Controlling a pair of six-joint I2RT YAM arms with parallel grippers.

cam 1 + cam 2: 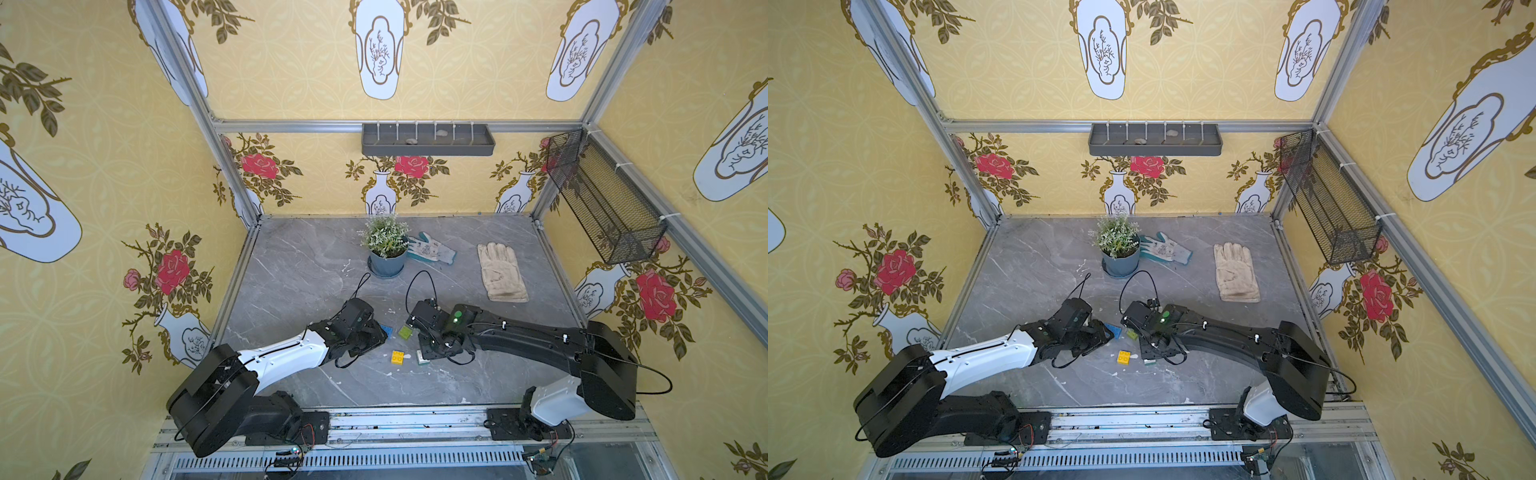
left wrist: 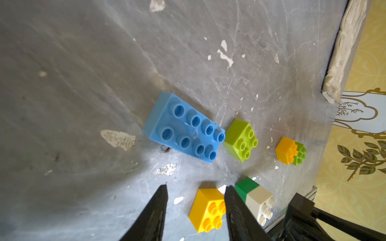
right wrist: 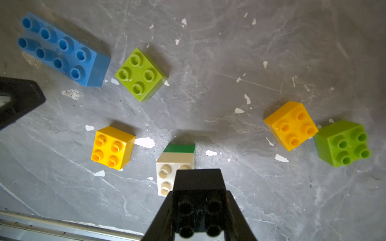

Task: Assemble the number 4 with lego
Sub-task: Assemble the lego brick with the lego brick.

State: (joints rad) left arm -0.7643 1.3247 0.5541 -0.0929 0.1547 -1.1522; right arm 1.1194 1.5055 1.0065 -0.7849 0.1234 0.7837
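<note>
Black brick (image 3: 198, 200) hides part of the white-and-green stack (image 3: 165, 167); from above, the blue brick (image 1: 386, 331) shows only a corner.

left gripper (image 2: 196, 187) low, 2 jaws apart, seemingly empty | right gripper (image 3: 199, 200) low, clamped on black brick (image 3: 198, 181)

yellow brick (image 1: 397, 356), lime brick (image 1: 405, 332), beige glove (image 1: 500, 272)
</note>
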